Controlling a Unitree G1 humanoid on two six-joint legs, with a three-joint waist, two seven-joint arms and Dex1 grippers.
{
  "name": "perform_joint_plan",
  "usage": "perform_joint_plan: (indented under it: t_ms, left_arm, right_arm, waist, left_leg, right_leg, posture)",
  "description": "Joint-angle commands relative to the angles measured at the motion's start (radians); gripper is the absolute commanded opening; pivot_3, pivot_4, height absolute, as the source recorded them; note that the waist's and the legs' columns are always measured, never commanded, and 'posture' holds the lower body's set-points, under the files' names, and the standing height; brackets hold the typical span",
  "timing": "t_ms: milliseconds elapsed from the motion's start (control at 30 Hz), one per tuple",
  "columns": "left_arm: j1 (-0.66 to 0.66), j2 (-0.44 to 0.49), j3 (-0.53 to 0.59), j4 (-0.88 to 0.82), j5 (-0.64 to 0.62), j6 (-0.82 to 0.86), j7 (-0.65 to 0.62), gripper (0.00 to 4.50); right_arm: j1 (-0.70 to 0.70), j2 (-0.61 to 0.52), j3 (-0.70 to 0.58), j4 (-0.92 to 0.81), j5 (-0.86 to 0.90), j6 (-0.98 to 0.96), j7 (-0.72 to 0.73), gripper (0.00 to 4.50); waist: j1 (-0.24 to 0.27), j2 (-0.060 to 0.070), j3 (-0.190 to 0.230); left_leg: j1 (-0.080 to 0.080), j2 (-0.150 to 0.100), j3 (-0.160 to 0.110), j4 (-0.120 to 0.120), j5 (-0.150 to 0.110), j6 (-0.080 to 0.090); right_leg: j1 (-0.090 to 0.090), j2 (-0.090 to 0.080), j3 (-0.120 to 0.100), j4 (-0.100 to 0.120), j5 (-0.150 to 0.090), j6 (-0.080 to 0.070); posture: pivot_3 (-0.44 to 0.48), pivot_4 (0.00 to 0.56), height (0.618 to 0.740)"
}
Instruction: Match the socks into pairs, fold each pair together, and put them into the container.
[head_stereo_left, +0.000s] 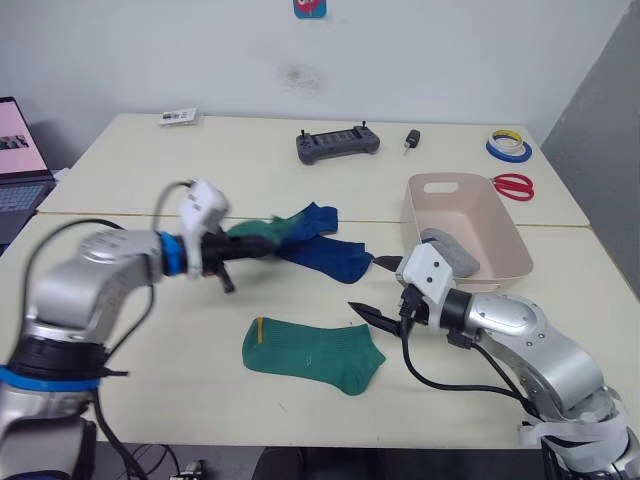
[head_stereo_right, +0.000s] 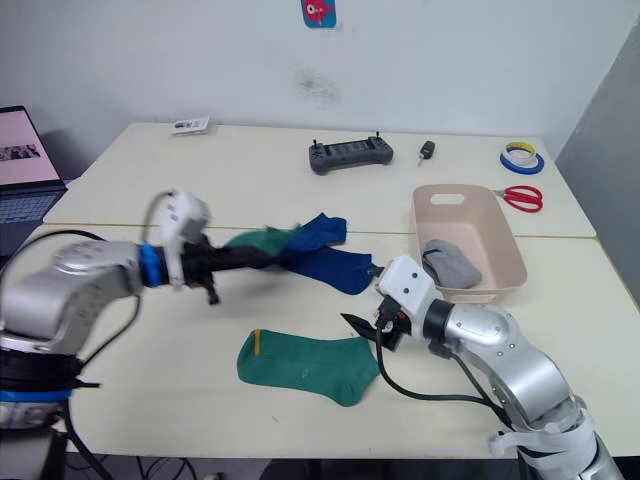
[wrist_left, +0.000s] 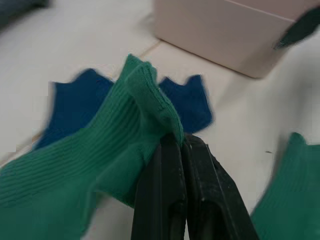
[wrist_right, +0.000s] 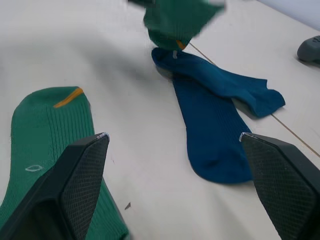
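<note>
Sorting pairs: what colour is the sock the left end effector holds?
Green sock, clearest in the left wrist view.

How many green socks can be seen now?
2: one green sock lies flat at the table's front; the other is pinched in the left claw, above the blue socks.

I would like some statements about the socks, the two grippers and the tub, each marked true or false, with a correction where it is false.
1. The left gripper is shut on a green sock. True.
2. The right gripper is shut on a blue sock. False: its fingers stand wide apart and hold nothing.
3. A second green sock lies flat on the table. True.
4. The container holds the blue socks. False: it holds grey sock fabric; the blue socks lie on the table.
5. Red-handled scissors lie beyond the container. True.
</note>
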Motion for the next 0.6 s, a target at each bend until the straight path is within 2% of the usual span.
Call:
perform_joint_plan:
  t_ms: [33,267,400,500,600]
  left_arm:
    - [0.029,-0.040,-0.058,-0.086,0.017,0.013,0.005,0.06]
    - [0.048,-0.170,-0.172,-0.105,0.079,0.013,0.045,0.06]
    - [0.058,-0.222,-0.192,-0.109,0.082,0.035,0.054,0.06]
    - [0.053,-0.236,-0.202,-0.105,0.114,0.003,0.061,0.59]
    - [0.046,-0.248,-0.149,-0.126,0.090,0.026,0.087,1.48]
  right_arm:
    - [0.028,-0.041,-0.058,-0.065,0.022,0.020,0.009,4.50]
    - [0.089,-0.097,-0.120,-0.092,0.037,0.044,0.004,4.50]
    - [0.108,-0.108,-0.135,-0.101,0.037,0.050,-0.003,4.50]
    - [0.121,-0.111,-0.147,-0.107,0.035,0.053,-0.005,4.50]
    - [0.125,-0.110,-0.152,-0.112,0.034,0.057,-0.009,4.50]
  waist:
    - [-0.001,0.000,0.000]
    - [-0.002,0.000,0.000]
    - [0.000,0.000,0.000]
    - [-0.002,0.000,0.000]
    - [0.000,0.000,0.000]
  left_leg:
    - [0.000,0.000,0.000,0.000,0.000,0.000]
    - [0.001,0.000,0.000,0.000,0.000,0.000]
    - [0.000,-0.001,0.000,0.001,0.000,0.000]
    - [0.001,0.000,0.000,0.000,0.000,0.000]
    - [0.001,0.000,-0.001,0.000,0.000,0.000]
  right_leg:
    - [0.000,0.000,0.000,0.000,0.000,0.000]
    - [0.000,0.001,0.000,0.001,0.000,0.000]
    - [0.001,0.001,0.000,0.000,0.000,0.000]
    - [0.001,0.001,0.001,0.000,0.000,0.000]
    - [0.001,0.001,0.000,0.001,0.000,0.000]
  posture:
    - [0.000,0.150,0.740]
    - [0.000,0.150,0.740]
    - [0.000,0.150,0.740]
    - [0.000,0.150,0.740]
    - [0.000,0.150,0.740]
